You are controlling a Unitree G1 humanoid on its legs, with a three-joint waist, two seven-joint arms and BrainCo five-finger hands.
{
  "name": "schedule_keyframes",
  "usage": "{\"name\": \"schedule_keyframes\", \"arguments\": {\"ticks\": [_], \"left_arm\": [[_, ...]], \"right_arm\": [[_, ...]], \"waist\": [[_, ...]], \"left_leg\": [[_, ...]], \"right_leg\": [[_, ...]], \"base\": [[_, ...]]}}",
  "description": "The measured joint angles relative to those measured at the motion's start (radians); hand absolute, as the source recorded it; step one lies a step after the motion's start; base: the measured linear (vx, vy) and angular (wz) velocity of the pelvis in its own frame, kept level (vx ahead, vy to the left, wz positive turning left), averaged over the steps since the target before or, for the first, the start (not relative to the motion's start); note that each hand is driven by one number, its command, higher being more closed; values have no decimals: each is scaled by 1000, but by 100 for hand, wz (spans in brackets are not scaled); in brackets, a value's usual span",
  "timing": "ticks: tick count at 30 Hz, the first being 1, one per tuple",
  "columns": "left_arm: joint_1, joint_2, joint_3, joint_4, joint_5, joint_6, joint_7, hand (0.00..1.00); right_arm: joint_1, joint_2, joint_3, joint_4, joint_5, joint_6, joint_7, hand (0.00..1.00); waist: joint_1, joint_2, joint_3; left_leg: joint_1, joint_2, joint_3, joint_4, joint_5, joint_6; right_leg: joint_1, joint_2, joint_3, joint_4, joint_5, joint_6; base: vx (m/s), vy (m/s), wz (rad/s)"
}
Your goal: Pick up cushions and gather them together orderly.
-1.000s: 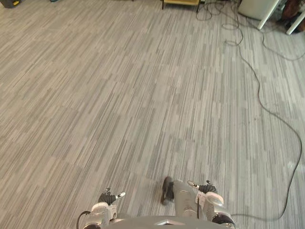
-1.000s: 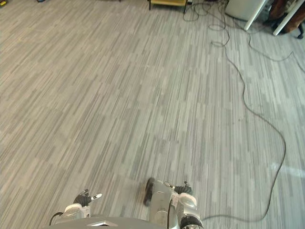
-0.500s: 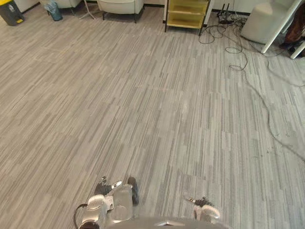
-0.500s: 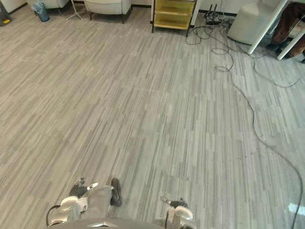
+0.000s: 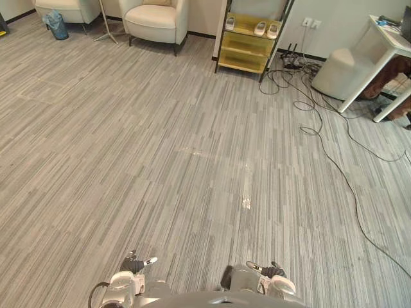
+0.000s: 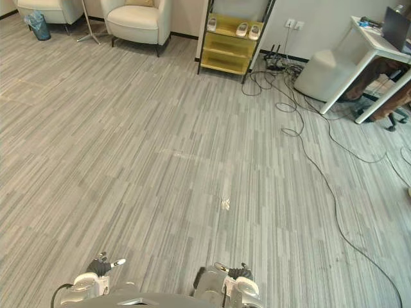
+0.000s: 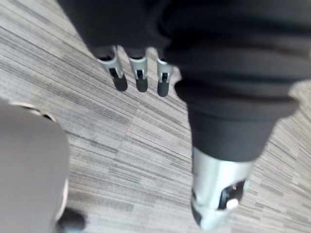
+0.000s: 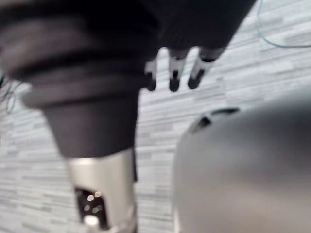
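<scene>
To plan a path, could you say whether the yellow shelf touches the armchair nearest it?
Apart: left eye view shows bare floor between yellow shelf and armchair.

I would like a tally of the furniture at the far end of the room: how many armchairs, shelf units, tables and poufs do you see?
cream armchairs: 2
yellow shelf unit: 1
white table: 1
pale pouf: 1
total: 5
</scene>
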Motion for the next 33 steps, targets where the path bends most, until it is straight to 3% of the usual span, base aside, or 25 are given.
{"name": "schedule_keyframes", "arguments": {"ticks": [1, 2, 3, 5, 7, 9, 10, 11, 12, 13, 15, 16, 17, 18, 20, 21, 23, 24, 26, 27, 28, 29, 30, 31, 33], "left_arm": [[0, 0, 8, -3, 3, -1, -1, 0], [0, 0, 10, -8, 4, -1, -1, 0], [1, 5, 14, -24, 6, -3, -1, 0], [3, 11, 11, -53, 5, -3, 0, 0], [3, 12, 10, -69, 2, -5, 0, 0], [1, 14, 8, -81, -5, -9, 0, 0], [0, 16, -9, -85, -6, -13, 2, 0], [0, 17, -17, -85, -6, -13, 2, 0], [1, 14, -33, -76, -9, -14, 2, 0], [-3, 34, -45, -67, -5, -18, 2, 0], [-5, 63, -46, -66, -7, -24, 1, 0], [-9, 62, -39, -62, -7, -23, 2, 0], [-9, 60, -34, -59, -7, -23, 4, 0], [-10, 63, -34, -50, -7, -23, 2, 0], [-2, 95, -59, -26, -6, -16, 2, 0], [-3, 103, -63, -17, -7, -10, 3, 0], [1, 115, -68, -5, -6, -1, 4, 0], [8, 118, -68, 0, -7, 0, 4, 0], [15, 120, -68, 1, -7, 0, 4, 0], [24, 120, -68, 1, -6, 0, 4, 0], [28, 120, -69, 2, -6, 0, 4, 0], [40, 125, -69, 2, -7, 0, 5, 0], [44, 132, -70, 4, -6, 0, 5, 0], [53, 121, -75, 26, -7, 1, 8, 0], [63, 99, -75, 45, -6, 1, 13, 0]], "right_arm": [[3, -1, 13, 1, 0, 4, -1, 0], [5, -2, 15, 2, 0, 6, -1, 0], [21, 0, 26, 2, 1, 6, -2, 0], [31, 1, 47, 7, 5, 8, -3, 0], [25, -5, 44, 37, 11, 6, -4, 0], [11, -5, 43, 46, 11, 11, -5, 0], [12, -5, 41, 53, 11, 11, -5, 0], [13, -6, 39, 55, 11, 10, -5, 0], [15, -18, 34, 66, 11, 10, -5, 0], [14, -5, 44, 84, 10, 15, -4, 0], [24, 9, 42, 90, 8, 17, -4, 0], [32, 9, 35, 89, -1, 19, -4, 0], [35, 7, 33, 88, -4, 20, -4, 0], [36, 2, 34, 88, -9, 20, -2, 0], [29, 2, 49, 79, -9, 14, 0, 0], [22, 2, 49, 80, -9, 14, 0, 0], [19, 4, 49, 83, -10, 18, -1, 0], [18, 5, 51, 83, -10, 17, -1, 0], [14, 3, 49, 83, -10, 18, -1, 0], [8, -2, 49, 87, -10, 18, 0, 0], [6, -3, 50, 88, -10, 19, 0, 0], [4, -4, 53, 91, -10, 21, 0, 0], [4, -4, 52, 102, -5, 20, 3, 0], [0, -26, 55, 113, -9, 18, 4, 0], [0, -41, 52, 123, -8, 18, 4, 0]], "waist": [[1, 8, 10], [2, 9, 13], [9, 7, 17], [26, -11, 25], [29, -8, 24], [37, -12, 26], [47, -15, 25], [49, -13, 24], [56, 1, 17], [58, -44, 3], [54, -71, -1], [57, -73, -2], [65, -73, -1], [75, -69, -1], [55, -78, -7], [52, -89, -10], [54, -86, -9], [53, -85, -10], [50, -85, -11], [44, -81, -13], [44, -80, -12], [45, -84, -15], [40, -98, -19], [35, -65, -25], [34, -36, -41]], "left_leg": [[-88, 32, -30, 238, 69, -28], [-117, 43, -28, 318, 66, -26], [-200, 74, -8, 502, 38, -8], [-304, 82, 33, 571, -7, 21], [-398, 81, 60, 495, -61, 34], [-460, 58, 73, 299, -101, 41], [-459, 16, 65, 69, -90, 31], [-450, 4, 56, -16, -70, 25], [-427, -19, 28, -196, 97, 32], [-381, -72, 64, -254, 83, 49], [-392, -100, 65, -223, 36, 84], [-386, -106, 79, -166, -22, 93], [-359, -105, 96, -161, -41, 105], [-316, -103, 119, -166, -60, 114], [-233, -108, 154, -185, -95, 132], [-211, -110, 159, -191, -98, 134], [-139, -107, 166, -235, -98, 134], [-101, -101, 166, -266, -97, 134], [-74, -97, 165, -293, -96, 132], [-62, -93, 163, -304, -100, 113], [-62, -89, 163, -303, -103, 107], [-60, -85, 160, -300, -112, 88], [-52, -86, 141, -299, -124, 64], [-44, -60, 116, -305, -130, 51], [-48, -26, 77, -318, -128, 43]], "right_leg": [[80, 32, 8, -43, -23, -7], [110, 42, 11, -57, -30, -8], [205, 67, 30, -97, -54, -10], [306, 76, 71, -149, -89, -9], [374, 79, 109, -208, -82, 11], [434, 66, 150, -260, -74, 32], [455, 43, 176, -276, -84, 61], [457, 36, 183, -277, -89, 70], [467, 30, 217, -276, -113, 107], [478, -16, 232, -294, -113, 109], [480, -42, 229, -293, -114, 111], [478, -60, 232, -227, -130, 130], [466, -70, 242, -158, -138, 137], [418, -81, 261, -19, -143, 145], [245, -126, 252, 387, -137, 221], [219, -143, 218, 448, -144, 218], [181, -186, 85, 501, -179, 167], [170, -195, 18, 457, -196, 137], [154, -197, -30, 299, -194, 135], [134, -188, -30, 142, -166, 123], [131, -180, -24, 90, -143, 119], [120, -157, -7, -49, -48, 109], [125, -137, 29, -103, 71, 134], [142, -107, 33, -105, 63, 125], [142, -62, 29, -123, 43, 111]], "base": [[568, -142, -26], [644, -106, -38], [393, -56, -36], [448, -40, -48], [430, 61, -61], [443, 162, -67], [321, 195, -49], [465, 315, -66], [376, 256, -48], [464, 282, -38], [352, 182, -6], [302, 166, -15], [453, 255, -41], [364, 208, -60], [387, 149, -35], [339, 33, -8], [285, 0, -4], [260, -28, 8], [270, -81, 13], [268, -134, 8], [320, -202, -3], [257, -231, -5], [314, -278, -8], [253, -241, -5], [207, -218, -18]]}}
